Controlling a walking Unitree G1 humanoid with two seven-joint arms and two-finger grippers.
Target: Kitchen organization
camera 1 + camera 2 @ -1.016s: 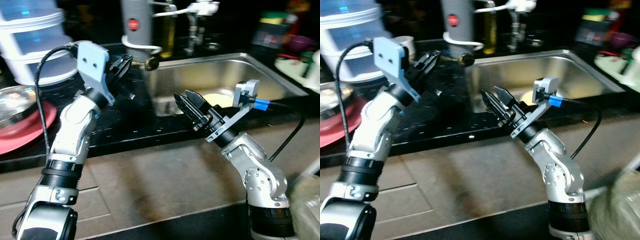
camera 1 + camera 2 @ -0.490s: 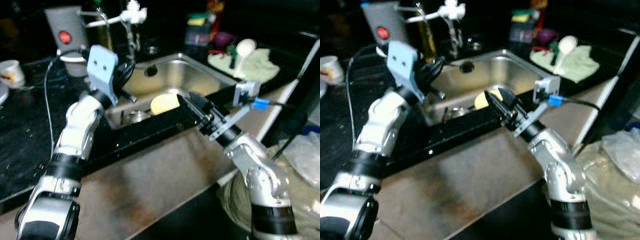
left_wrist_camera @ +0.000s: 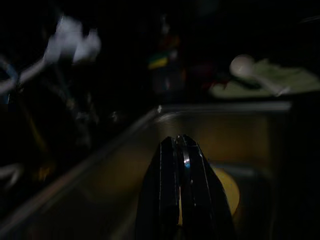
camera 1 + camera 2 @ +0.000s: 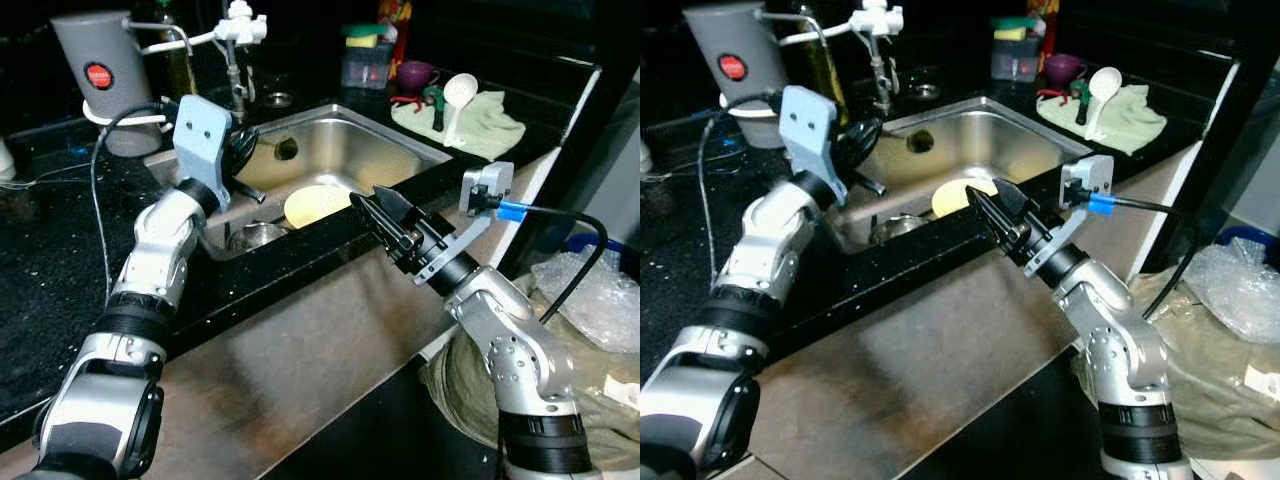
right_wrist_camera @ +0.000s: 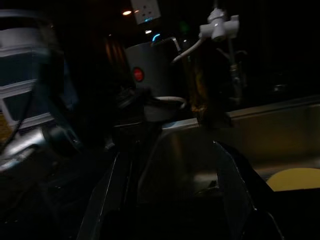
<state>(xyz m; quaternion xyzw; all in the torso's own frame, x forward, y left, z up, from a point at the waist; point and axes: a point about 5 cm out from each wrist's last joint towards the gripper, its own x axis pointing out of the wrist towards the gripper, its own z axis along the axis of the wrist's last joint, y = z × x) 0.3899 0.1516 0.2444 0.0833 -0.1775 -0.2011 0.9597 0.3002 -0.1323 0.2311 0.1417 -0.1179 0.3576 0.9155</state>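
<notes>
A yellow plate (image 4: 312,204) lies in the steel sink (image 4: 385,150) toward its near wall, with a small metal bowl (image 4: 245,235) just left of it on the sink floor. The left gripper (image 4: 243,150) hangs over the sink's left edge with its two black fingers pressed together and the handle of a spoon-like utensil with a dark round head between them, while the right gripper (image 4: 385,212) is held above the near rim of the black countertop (image 4: 60,280) just right of the plate — its fingers spread apart, as the right wrist view shows. Farther off stand a white faucet (image 4: 232,20) and a grey canister (image 4: 95,75) at the far left — and at the far right a green cloth (image 4: 480,115) with a white ladle (image 4: 458,92) on it.
</notes>
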